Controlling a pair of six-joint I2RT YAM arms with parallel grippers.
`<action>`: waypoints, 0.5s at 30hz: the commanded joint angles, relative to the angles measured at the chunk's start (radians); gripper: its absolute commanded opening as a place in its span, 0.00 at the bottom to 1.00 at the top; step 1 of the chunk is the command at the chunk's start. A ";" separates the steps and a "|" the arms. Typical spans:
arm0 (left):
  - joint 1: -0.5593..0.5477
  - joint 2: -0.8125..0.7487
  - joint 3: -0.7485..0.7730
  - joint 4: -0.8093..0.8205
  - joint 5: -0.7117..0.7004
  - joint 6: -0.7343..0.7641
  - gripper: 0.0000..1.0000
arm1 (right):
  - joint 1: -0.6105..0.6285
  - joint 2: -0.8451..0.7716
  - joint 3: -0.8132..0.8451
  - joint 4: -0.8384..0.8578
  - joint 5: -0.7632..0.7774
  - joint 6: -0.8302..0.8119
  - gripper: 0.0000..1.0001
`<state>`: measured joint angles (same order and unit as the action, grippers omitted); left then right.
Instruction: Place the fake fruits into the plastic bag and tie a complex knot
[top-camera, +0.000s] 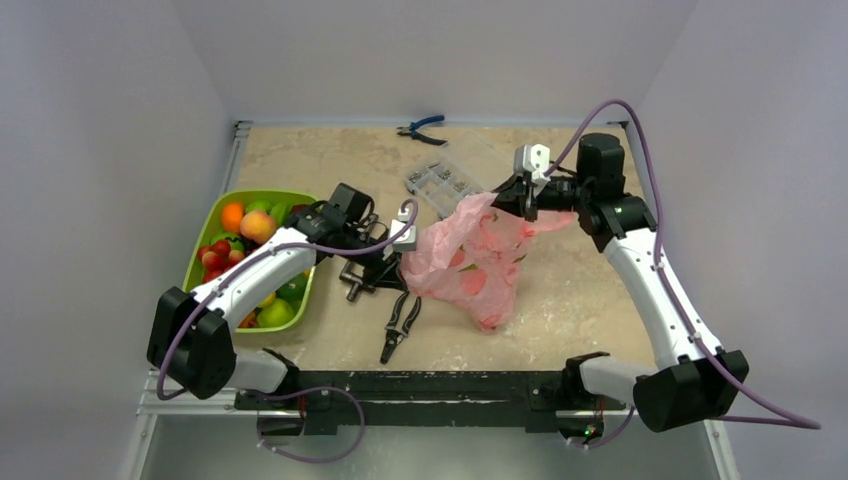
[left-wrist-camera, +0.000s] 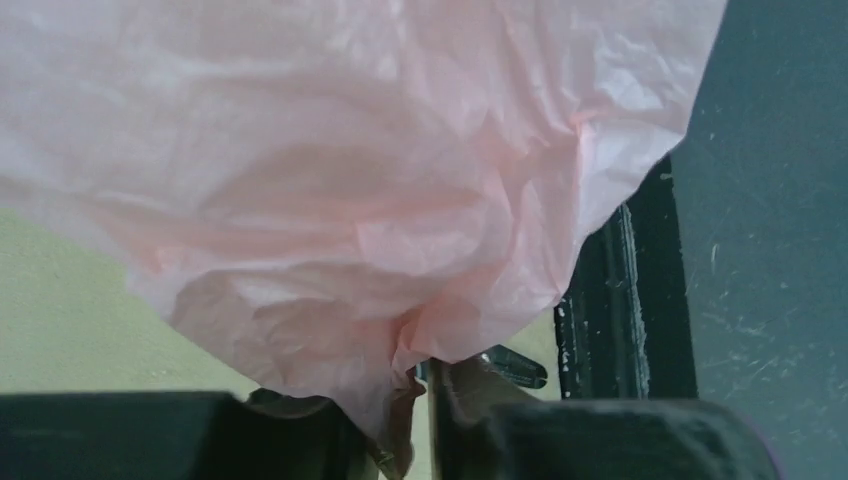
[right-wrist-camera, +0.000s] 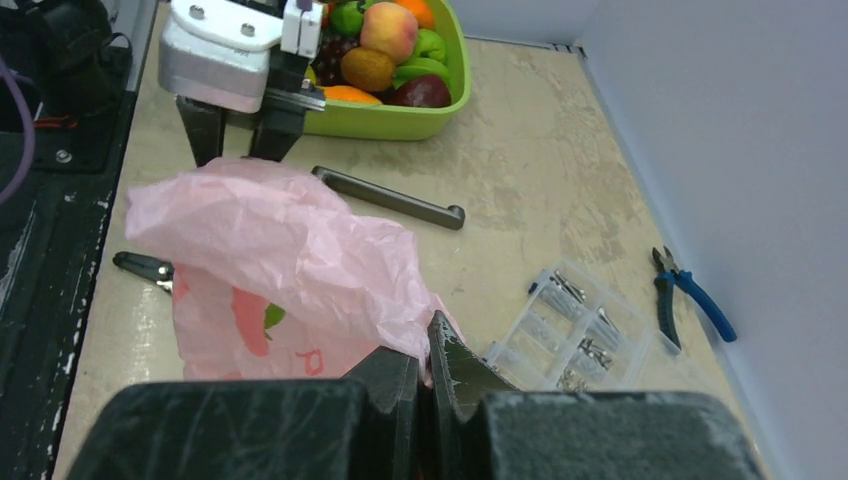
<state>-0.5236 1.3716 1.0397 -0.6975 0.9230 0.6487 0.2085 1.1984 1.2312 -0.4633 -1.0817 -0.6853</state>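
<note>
Pink plastic bag (top-camera: 470, 262) between left gripper (top-camera: 408, 250) and right gripper (top-camera: 505, 200)

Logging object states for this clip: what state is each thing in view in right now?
plastic bag: no knot visible, one end held up, rest hanging down.
fake fruits: piled in the green tray.
right gripper: shut on the bag's film.
left gripper: nearly shut, bag film between its jaws.
blue-handled pliers: lying flat, handles apart.
</note>
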 joint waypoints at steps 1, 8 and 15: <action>-0.007 -0.002 0.002 -0.067 -0.015 0.071 0.00 | -0.037 -0.019 0.004 0.200 0.058 0.184 0.00; -0.007 -0.063 -0.125 -0.047 -0.102 0.184 0.00 | -0.136 0.109 0.107 0.271 0.109 0.330 0.00; 0.043 -0.013 -0.092 -0.134 -0.102 0.203 0.10 | -0.094 0.151 0.127 0.112 0.112 0.219 0.00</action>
<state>-0.5129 1.3521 0.9463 -0.7216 0.8291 0.8089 0.0933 1.3685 1.2861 -0.3126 -1.0100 -0.4000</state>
